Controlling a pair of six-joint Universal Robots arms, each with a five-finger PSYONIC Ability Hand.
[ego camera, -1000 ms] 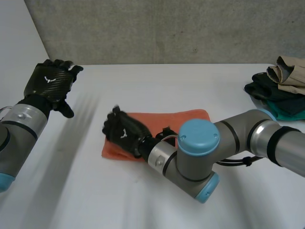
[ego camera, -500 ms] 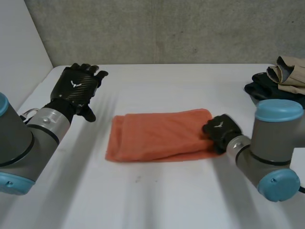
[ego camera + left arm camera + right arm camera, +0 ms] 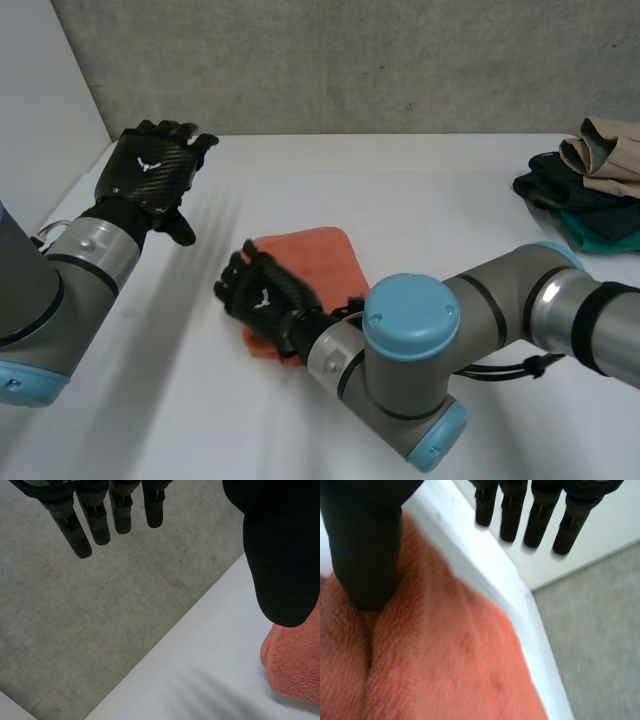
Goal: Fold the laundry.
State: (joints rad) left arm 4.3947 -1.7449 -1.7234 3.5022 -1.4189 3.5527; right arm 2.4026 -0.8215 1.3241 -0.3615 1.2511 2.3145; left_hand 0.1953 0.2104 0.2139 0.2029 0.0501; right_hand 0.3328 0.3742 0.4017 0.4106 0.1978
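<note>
Orange terry towel [image 3: 320, 252] lies folded into a compact block at the middle of the white table [image 3: 420, 190], slightly left of centre. The right hand [image 3: 262, 292] sits on the towel's near-left edge, its arm [image 3: 500, 310] reaching across from the right. In the right wrist view its fingers [image 3: 540, 525] are straight and a little apart, stretched out past the towel's edge over the table, gripping nothing, while the thumb [image 3: 365, 555] points down with its tip on a crease in the cloth. The left hand [image 3: 150, 170] is raised at the far left of the table, well apart from the towel; its fingers [image 3: 97, 525] are straight and spread, empty, with the thumb held out to the side. At the far right edge of the table sits 1 pile of clothes [image 3: 585, 185], dark and teal pieces with a tan one on top.
</note>
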